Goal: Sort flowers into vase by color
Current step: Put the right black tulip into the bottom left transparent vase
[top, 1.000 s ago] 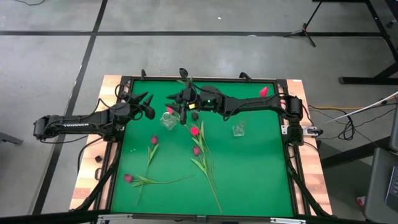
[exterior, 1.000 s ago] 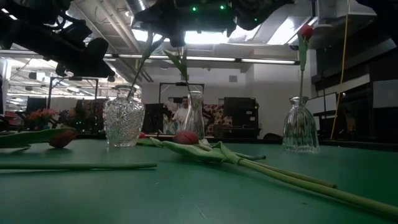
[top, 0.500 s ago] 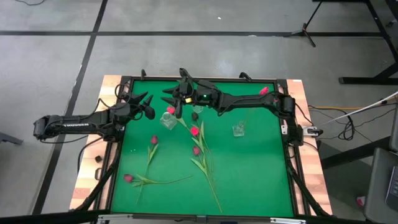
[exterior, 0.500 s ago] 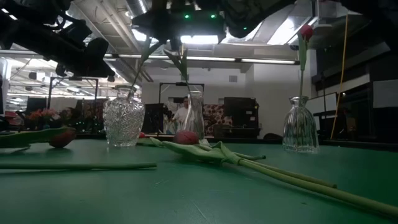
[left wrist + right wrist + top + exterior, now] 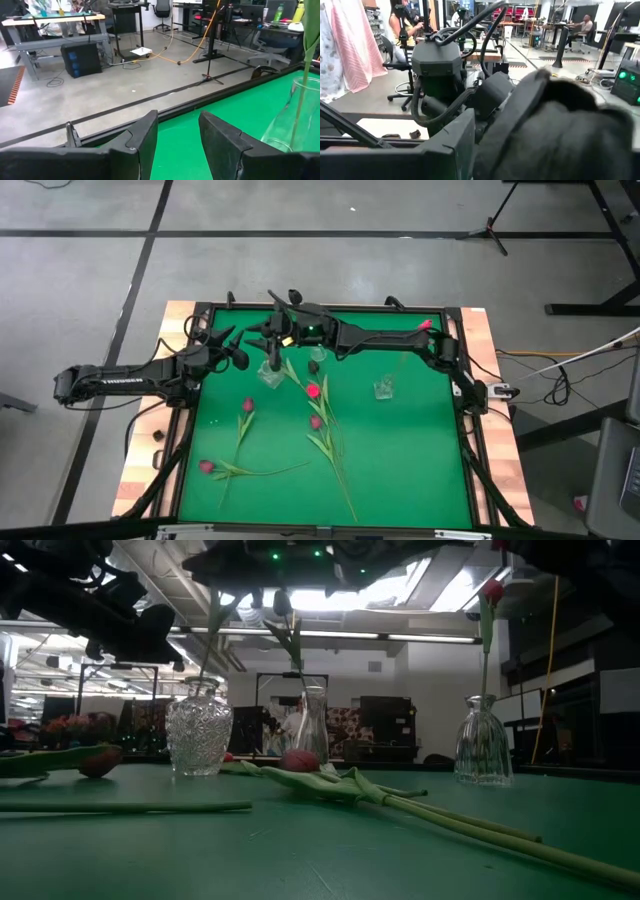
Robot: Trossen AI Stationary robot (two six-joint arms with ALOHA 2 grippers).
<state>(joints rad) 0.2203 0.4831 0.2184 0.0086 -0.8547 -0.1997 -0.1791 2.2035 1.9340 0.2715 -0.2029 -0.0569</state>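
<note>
My right gripper point(image 5: 272, 341) reaches across the far side of the table and hangs over the cut-glass vase point(image 5: 199, 730). It is part open at a flower, whose green stem point(image 5: 209, 648) rises from that vase. A slim vase point(image 5: 313, 724) holds a dark-headed flower point(image 5: 295, 297). The vase on the right point(image 5: 483, 741) holds a pink-red flower point(image 5: 492, 590). Several flowers lie flat on the green mat, among them pink-headed ones point(image 5: 313, 390) point(image 5: 248, 405) point(image 5: 206, 466). My left gripper point(image 5: 177, 125) waits open at the table's far left, with nothing between its fingers. My right gripper is part open at the flower, above the cut-glass vase. The gripper's own dark body hides the place of contact. The stem stands nearly upright below the fingers, and its lower end is inside the vase's mouth point(image 5: 203, 686).
The left arm point(image 5: 130, 377) lies along the table's left side, close to the cut-glass vase. Long stems and leaves point(image 5: 330, 450) cross the middle of the mat. A raised black frame point(image 5: 330, 308) borders the table. The mat's near right part is bare.
My right gripper has moved toward the table's left edge, and the top of the stem has moved with it. The stem leaned toward the right out of the cut-glass vase and now stands nearly upright, while its lower end has stayed in the vase.
</note>
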